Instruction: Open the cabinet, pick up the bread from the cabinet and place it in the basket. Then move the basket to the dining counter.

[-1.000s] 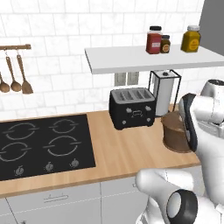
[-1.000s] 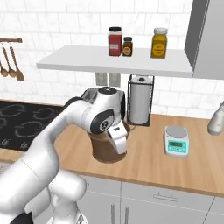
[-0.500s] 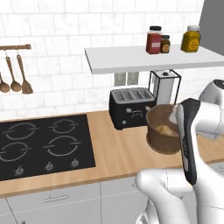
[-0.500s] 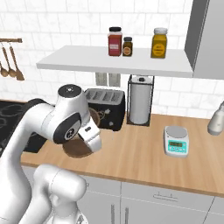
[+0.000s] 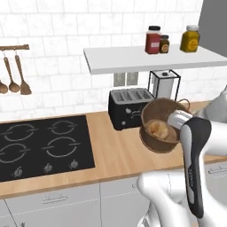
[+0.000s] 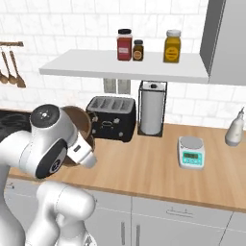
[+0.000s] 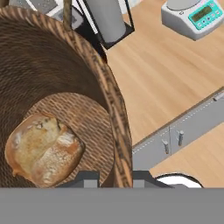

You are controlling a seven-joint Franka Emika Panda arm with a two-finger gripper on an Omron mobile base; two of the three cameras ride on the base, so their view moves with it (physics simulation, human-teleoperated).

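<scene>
Overhead, white shelf (image 6: 120, 67) above wood worktop (image 6: 158, 173); toaster (image 6: 111, 117) against tiled wall.

We note a wood worktop (image 6: 144, 158) bearing black toaster (image 6: 111, 118), paper-towel stand (image 6: 152, 109), small scale (image 6: 191, 152), inset hob (image 5: 42, 145); white shelf (image 6: 120, 67) above carries three jars (image 6: 124, 44).

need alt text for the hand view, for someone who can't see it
A round dark-brown woven basket seen from above, its rim clamped in the shut claw, with a golden-brown bun of bread lying on its bottom. Beyond it run a light wood counter with a small kitchen scale, and pale cabinet fronts below.
</scene>
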